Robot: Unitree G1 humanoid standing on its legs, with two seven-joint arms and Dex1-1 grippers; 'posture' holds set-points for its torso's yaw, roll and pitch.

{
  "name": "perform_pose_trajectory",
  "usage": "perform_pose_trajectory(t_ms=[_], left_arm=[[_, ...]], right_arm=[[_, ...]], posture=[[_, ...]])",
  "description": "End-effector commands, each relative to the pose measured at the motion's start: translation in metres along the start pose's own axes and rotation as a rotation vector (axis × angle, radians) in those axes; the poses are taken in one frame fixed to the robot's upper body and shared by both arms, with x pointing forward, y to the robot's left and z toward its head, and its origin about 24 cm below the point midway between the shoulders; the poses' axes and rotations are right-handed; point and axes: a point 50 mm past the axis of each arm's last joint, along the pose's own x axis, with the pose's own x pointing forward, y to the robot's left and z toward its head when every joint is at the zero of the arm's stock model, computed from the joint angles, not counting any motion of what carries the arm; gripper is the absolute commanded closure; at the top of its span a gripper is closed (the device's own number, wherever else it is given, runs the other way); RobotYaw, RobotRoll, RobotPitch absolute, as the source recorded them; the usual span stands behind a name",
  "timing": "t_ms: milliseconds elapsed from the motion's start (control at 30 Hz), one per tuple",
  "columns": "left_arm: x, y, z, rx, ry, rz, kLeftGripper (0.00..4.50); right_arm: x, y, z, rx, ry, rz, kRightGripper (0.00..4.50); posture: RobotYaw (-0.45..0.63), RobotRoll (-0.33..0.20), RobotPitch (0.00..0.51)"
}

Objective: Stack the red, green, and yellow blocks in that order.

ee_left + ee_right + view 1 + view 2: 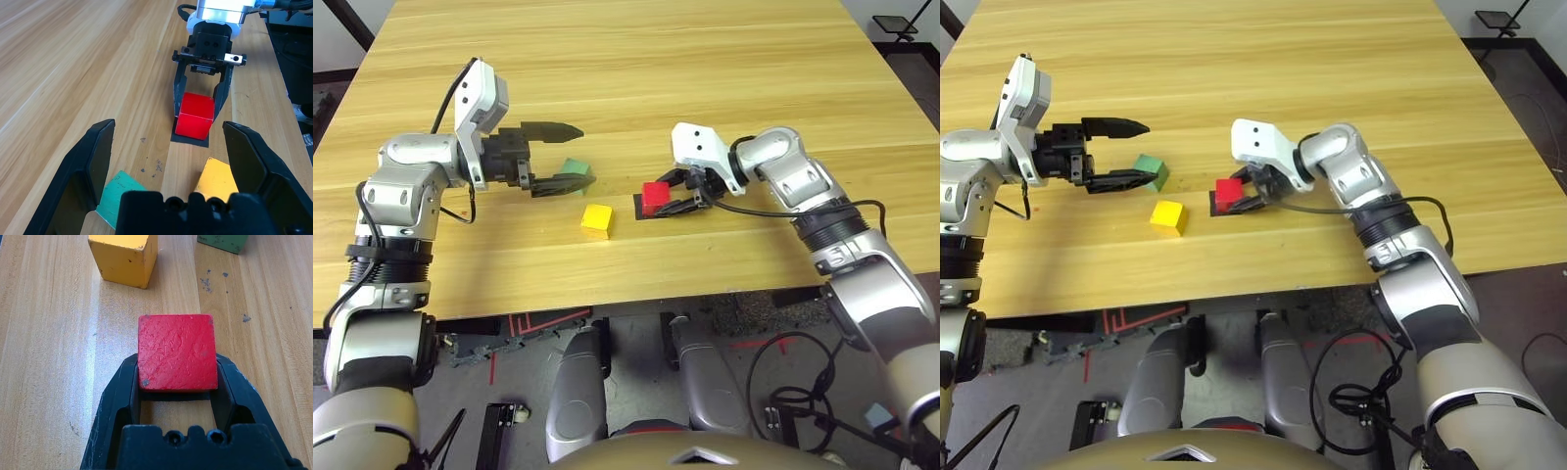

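Your right gripper [178, 377] is clamped on the red block [177, 352]; lower it squarely onto the black patch [190, 140], then release gently; your left gripper [168, 129] stands wide apart.

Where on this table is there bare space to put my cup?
The wide stretch of table beyond both claws is bare, and so is the strip between the yellow block and the near edge. It's crowded around the red block, held in the right claw.
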Motion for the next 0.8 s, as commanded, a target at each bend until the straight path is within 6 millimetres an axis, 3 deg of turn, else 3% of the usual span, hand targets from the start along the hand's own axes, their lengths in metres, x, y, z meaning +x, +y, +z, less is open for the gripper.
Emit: perform_pose_trajectory(t_ms=[33, 133, 367, 600, 800], left_arm=[[0.001, -0.002, -0.001, 0.003, -0.004, -0.005, 0.00], [0.001, -0.001, 0.000, 0.003, -0.006, -0.003, 0.00], [0.003, 0.001, -0.001, 0.002, -0.008, -0.001, 0.00], [0.004, 0.004, -0.001, 0.000, -0.007, -0.001, 0.00], [0.002, 0.007, -0.006, -0.013, 0.011, 0.004, 0.00]], right_arm=[[0.003, 0.002, -0.005, 0.012, 0.017, 0.016, 2.46], [0.002, 0.002, -0.005, 0.007, 0.021, 0.017, 2.46], [-0.002, 0.000, -0.004, 0.027, 0.015, 0.016, 0.14], [-0.013, -0.006, 0.006, 0.037, -0.017, 0.017, 0.06], [-0.039, -0.011, 0.028, 0.107, -0.106, 0.049, 0.06]], posture=[[0.32, -0.018, 0.225], [0.32, -0.018, 0.225], [0.31, -0.018, 0.224], [0.31, -0.012, 0.223], [0.30, -0.009, 0.223]])
